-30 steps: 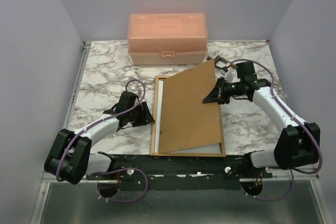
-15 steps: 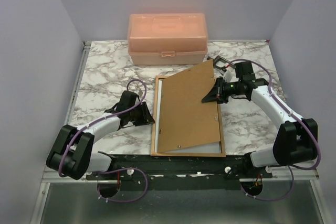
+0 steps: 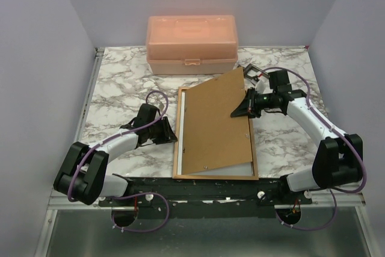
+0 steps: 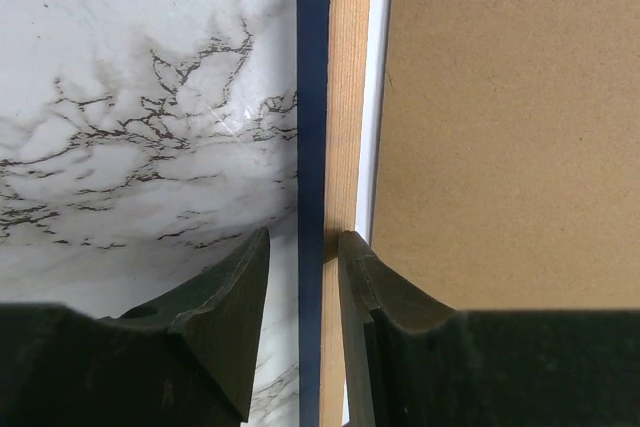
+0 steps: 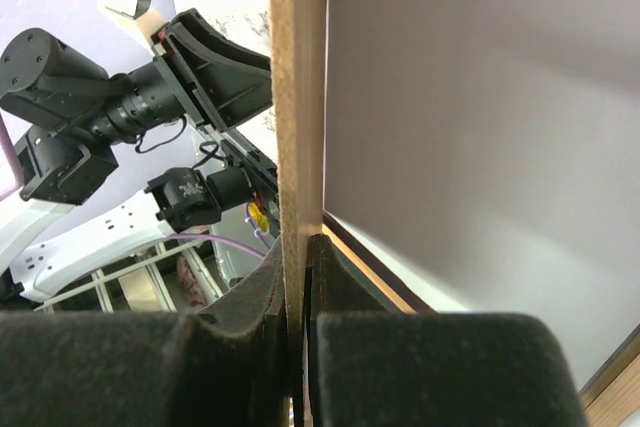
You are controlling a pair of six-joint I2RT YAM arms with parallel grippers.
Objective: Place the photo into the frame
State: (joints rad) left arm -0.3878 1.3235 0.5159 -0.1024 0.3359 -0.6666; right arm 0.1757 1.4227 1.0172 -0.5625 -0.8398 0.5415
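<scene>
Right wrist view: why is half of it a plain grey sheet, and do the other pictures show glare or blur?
Right wrist view: that grey is the white back of the photo, shaded by the tilted backing board; the right gripper looks dark and soft. Left wrist view: crisp marble table, one small glint. Top view: even light, soft shadows, no strong glare.
</scene>
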